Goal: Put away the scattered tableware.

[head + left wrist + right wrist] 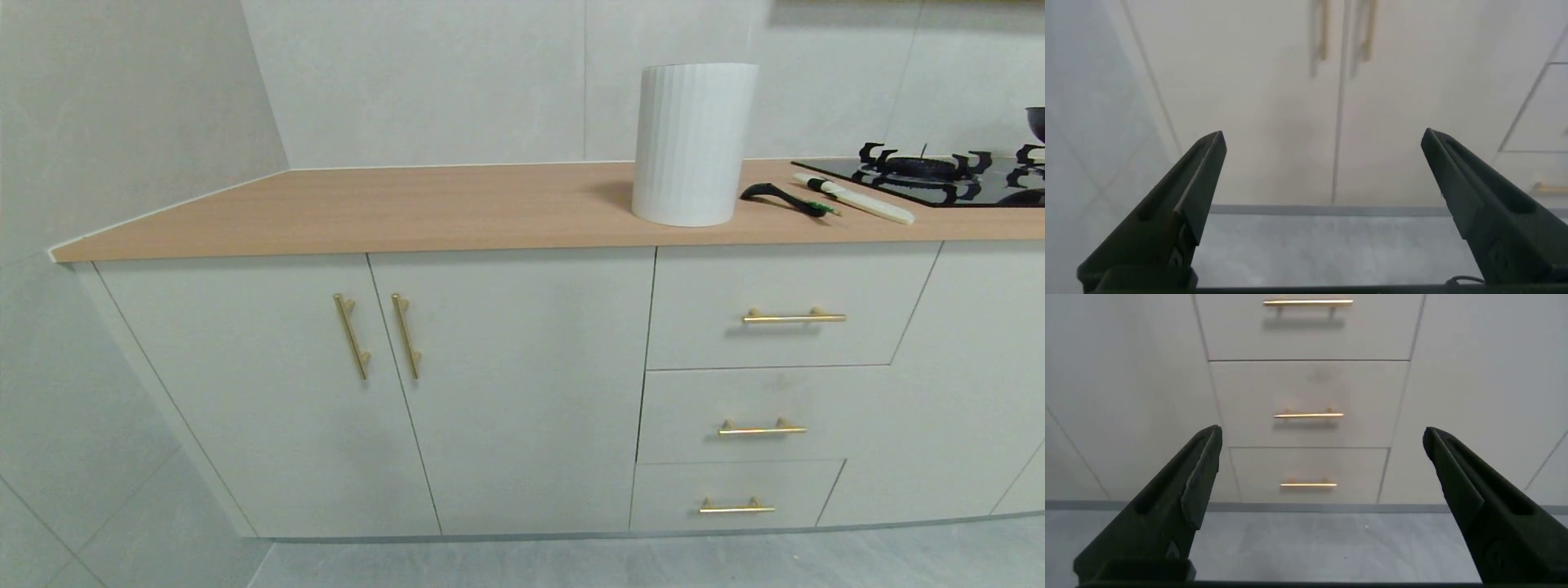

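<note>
Left gripper point(1323, 139): low in front of the double cabinet, above the grey tiled floor point(571, 563). Its jaws are released and stand wide apart, with nothing between them.

Right gripper point(1323, 433): at a like height, facing the stack of drawers. Its jaws are also released and spread, and hold nothing.

Cabinet fronts: pale and flat, all shut. The left door point(245, 392) and the right door point(522, 384) meet at a centre seam, each with an upright gold bar handle beside it. To the right of the doors come the top drawer point(784, 278), the middle drawer point(751, 392) and the bottom drawer point(735, 482), one above the other, each with a level gold bar handle.

Table point(408, 208): a wood-toned top running along the cabinets into the corner of the tiled wall point(449, 82).

White ribbed container point(694, 143): a tall cylinder standing upright on the table above the drawers.

Black spoon point(784, 198): lying flat on the table just right of the container's base. Its bowl is toward the container, and its handle ends in a green tip pointing away from it.

Cream-coloured utensil point(861, 202): long and slim, lying flat just beyond the spoon and roughly parallel to it. Its far end is close to the edge of the hob. What kind of utensil it is cannot be told.

Hob point(939, 175): a black glass gas cooktop with dark pan supports, set into the table at the right.
</note>
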### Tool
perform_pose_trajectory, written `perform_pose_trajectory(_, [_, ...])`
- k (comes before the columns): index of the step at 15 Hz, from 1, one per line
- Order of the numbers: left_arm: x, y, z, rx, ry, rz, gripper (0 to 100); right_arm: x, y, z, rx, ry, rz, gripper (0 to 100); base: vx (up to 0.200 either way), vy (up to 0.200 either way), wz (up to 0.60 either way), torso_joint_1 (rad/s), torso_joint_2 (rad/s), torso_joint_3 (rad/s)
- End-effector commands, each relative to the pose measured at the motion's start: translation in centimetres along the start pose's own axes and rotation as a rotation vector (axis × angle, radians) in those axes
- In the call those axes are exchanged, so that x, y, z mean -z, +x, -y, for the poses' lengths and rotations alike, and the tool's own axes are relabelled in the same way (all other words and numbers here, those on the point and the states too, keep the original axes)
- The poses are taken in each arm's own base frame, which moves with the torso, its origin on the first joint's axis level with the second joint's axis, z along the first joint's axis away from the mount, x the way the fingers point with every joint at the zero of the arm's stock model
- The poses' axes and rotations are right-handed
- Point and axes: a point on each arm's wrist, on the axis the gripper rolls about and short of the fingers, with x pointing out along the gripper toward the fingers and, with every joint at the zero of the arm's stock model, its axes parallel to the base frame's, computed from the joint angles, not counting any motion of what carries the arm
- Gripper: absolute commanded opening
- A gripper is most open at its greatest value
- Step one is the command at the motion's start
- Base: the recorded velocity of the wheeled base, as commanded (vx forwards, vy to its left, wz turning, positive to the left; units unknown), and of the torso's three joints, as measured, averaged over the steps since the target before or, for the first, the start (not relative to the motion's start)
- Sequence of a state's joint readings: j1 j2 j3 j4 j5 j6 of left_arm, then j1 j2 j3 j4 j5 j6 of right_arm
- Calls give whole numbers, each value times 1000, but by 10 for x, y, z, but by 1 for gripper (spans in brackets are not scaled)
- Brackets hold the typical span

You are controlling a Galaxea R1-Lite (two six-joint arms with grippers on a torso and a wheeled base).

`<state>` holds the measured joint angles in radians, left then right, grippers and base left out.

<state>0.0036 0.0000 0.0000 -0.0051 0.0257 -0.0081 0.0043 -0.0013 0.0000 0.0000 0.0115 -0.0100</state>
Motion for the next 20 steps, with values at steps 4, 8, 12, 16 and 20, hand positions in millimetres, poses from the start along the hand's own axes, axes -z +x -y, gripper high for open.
perform_pose_trajectory(4, [0, 0, 0, 0, -1, 1, 100, 0, 0, 0, -1, 2, -1, 100, 0, -200, 0, 4, 2, 4])
perform_pose_trajectory(8, [0, 0, 0, 0, -1, 1, 100, 0, 0, 0, -1, 2, -1, 100, 0, -100, 0, 1, 2, -1])
perform_pose_trajectory(12, [0, 0, 0, 0, -1, -1, 100, 0, 0, 0, -1, 5, 0, 100, 0, 0, 0, 0, 0, 0])
perform_pose_trajectory(16, [0, 0, 0, -1, -3, 1, 100, 0, 0, 0, -1, 5, -1, 100, 100, 0, 0, 0, 2, 2])
perform_pose_trajectory(20, [0, 0, 0, -1, -3, 1, 100, 0, 0, 0, 0, 4, -1, 100, 50, 0, 0, 1, 2, 1])
